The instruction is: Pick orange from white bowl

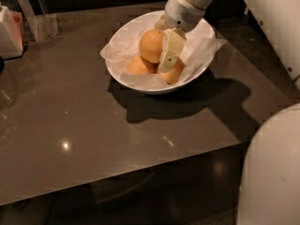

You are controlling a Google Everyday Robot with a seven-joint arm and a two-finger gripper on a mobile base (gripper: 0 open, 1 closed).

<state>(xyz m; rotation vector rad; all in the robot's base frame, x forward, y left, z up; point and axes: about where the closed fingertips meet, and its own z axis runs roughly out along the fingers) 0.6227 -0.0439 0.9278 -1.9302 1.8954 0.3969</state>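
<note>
Upper centre, my gripper (168,62), fully open, sat beside the orange (151,45) in the white bowl (140,85); closing off-centre could roll it away.

The orange (151,45) was pale orange, the bowl (154,89) glossy white with crinkly white paper (201,46), the tabletop (70,107) plain grey-brown. The cream end effector (168,62) sat in the bowl beside the orange.

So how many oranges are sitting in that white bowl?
3. The biggest orange sits on top; a second orange lies lower left; a third orange lower right, partly behind the gripper, which reaches into the white bowl. Others could hide underneath.
</note>
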